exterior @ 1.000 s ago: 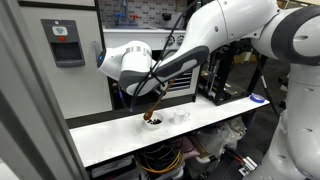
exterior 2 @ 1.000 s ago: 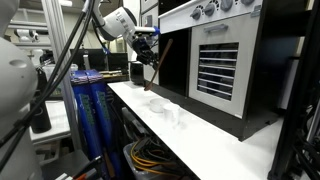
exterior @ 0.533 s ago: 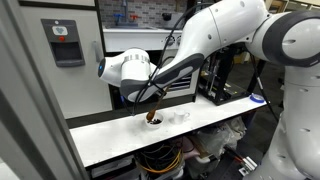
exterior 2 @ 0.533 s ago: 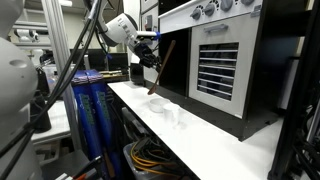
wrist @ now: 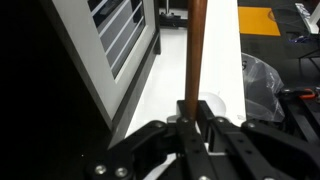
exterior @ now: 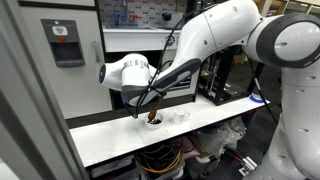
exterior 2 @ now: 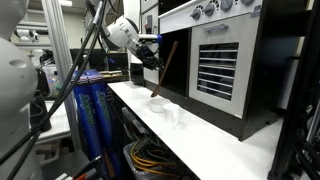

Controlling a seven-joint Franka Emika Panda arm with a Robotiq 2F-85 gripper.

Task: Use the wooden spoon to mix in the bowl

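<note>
Caught the Robotiq gripper [exterior: 143,100] above the white counter [exterior: 105,141], jaws clamped together on the wooden spoon [exterior: 149,110]. Held the spoon by its thin handle, well up from the oval head, in both exterior views. Showed the spoon [exterior 2: 164,68] tilted over the counter [exterior 2: 205,142], its upper end leaning toward the oven [exterior 2: 228,62] at the counter's far side and its lower end dropped to the bowl [exterior 2: 157,102]. Found the bowl [exterior: 152,121] resting on the counter directly under the gripper [exterior 2: 150,63], small, shallow and pale, with dark matter inside. Could not tell whether the spoon's head touched those contents or hung just over them. Placed a small white cup on the counter just beside the bowl, apart from the spoon. Looked along the counter [wrist: 168,85] in the wrist view, with the brown handle [wrist: 198,50] running straight up the middle from between the black fingers [wrist: 183,122], pinched tight with no gap visible. Framed the oven's vented door [wrist: 120,40] along one edge of the counter and crumpled clear plastic [wrist: 262,85] off its opposite edge. Left the spoon's head out of the wrist view.
</note>
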